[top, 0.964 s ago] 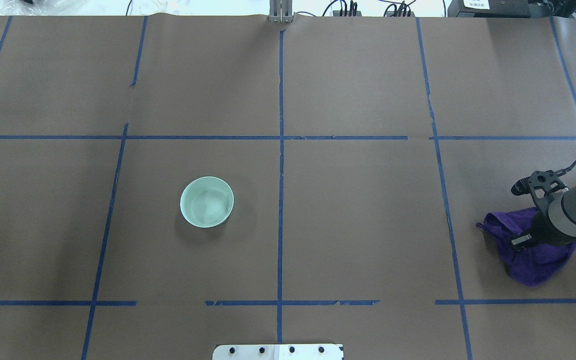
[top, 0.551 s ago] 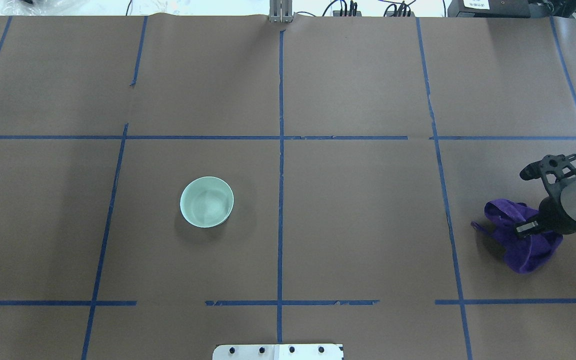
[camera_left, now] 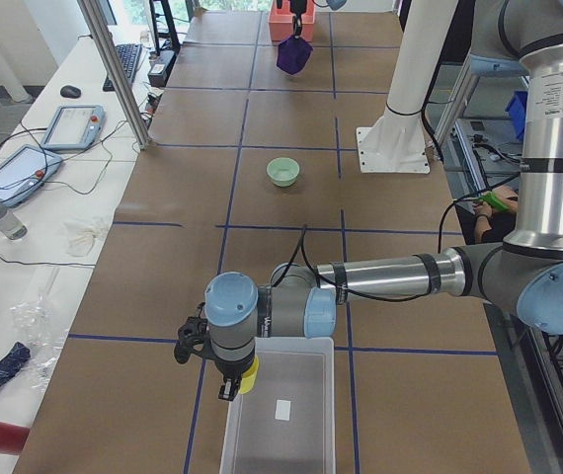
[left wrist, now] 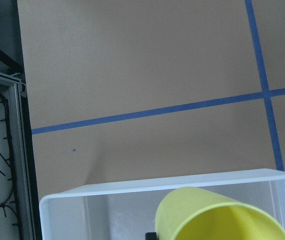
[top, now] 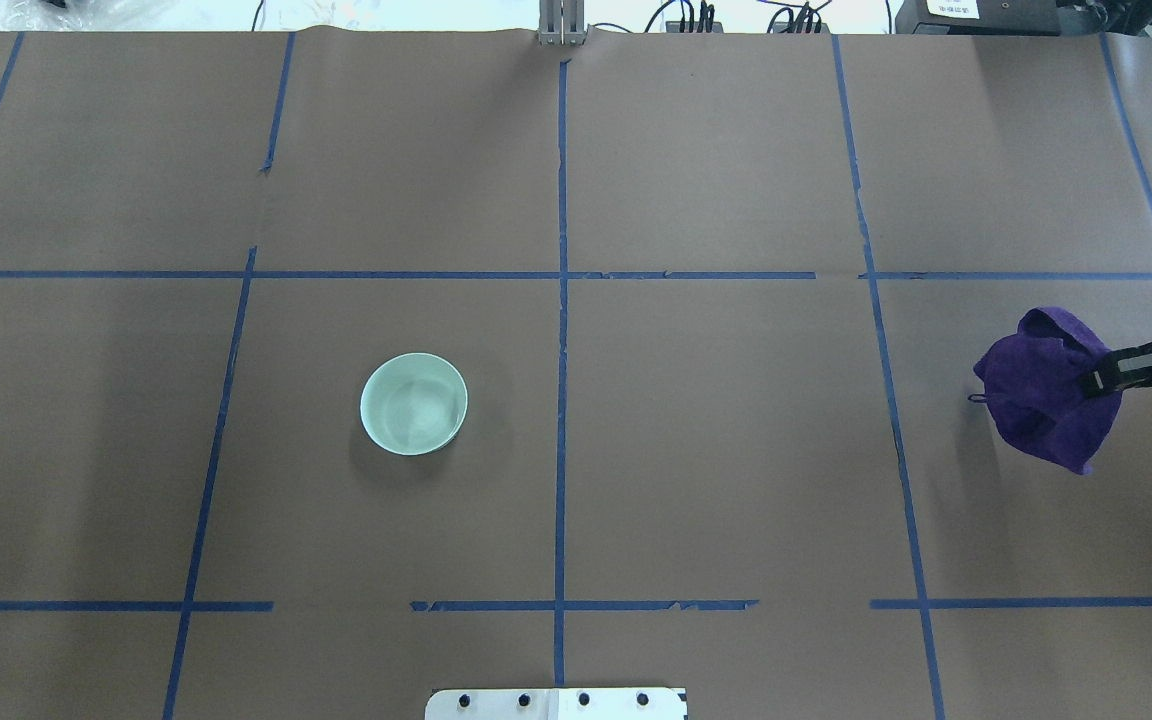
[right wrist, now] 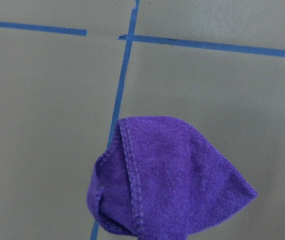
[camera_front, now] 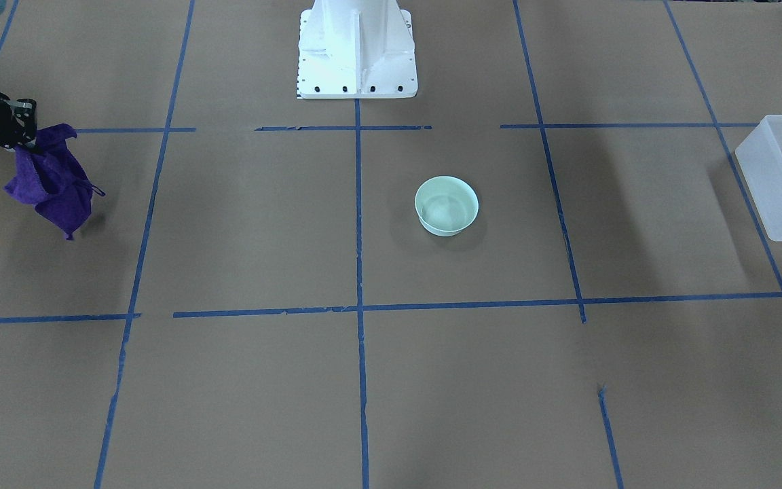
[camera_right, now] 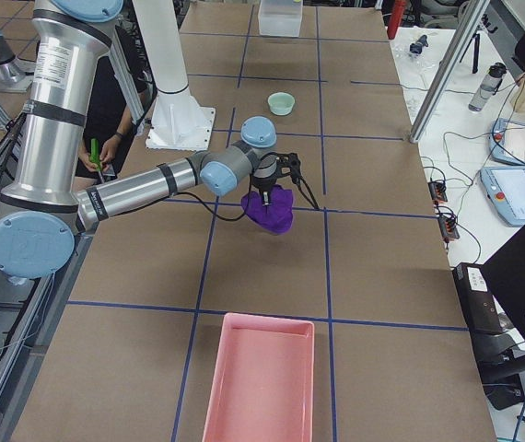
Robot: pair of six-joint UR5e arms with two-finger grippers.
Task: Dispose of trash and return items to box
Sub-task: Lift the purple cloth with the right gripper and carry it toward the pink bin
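Observation:
The mint-green bowl (top: 414,403) stands upright on the table, left of centre; it also shows in the front view (camera_front: 447,205). My left gripper (camera_left: 234,387) holds the yellow cup (left wrist: 217,220) tilted over the near end of the frosted-white box (left wrist: 107,187). The cup is partly inside the box's rim. The box also shows at the front view's right edge (camera_front: 781,176). My right gripper (top: 1096,382) is shut on the purple cloth (top: 1041,390), which hangs bunched above the table at its right end.
A pink tray (camera_right: 261,382) lies at the table's end beyond the right arm. The white robot base (camera_front: 356,47) stands at the table's middle near edge. Blue tape lines cross the brown paper cover.
My right gripper has lifted the purple cloth off the table and carried it away from the robot and to the right. The bowl has not moved.

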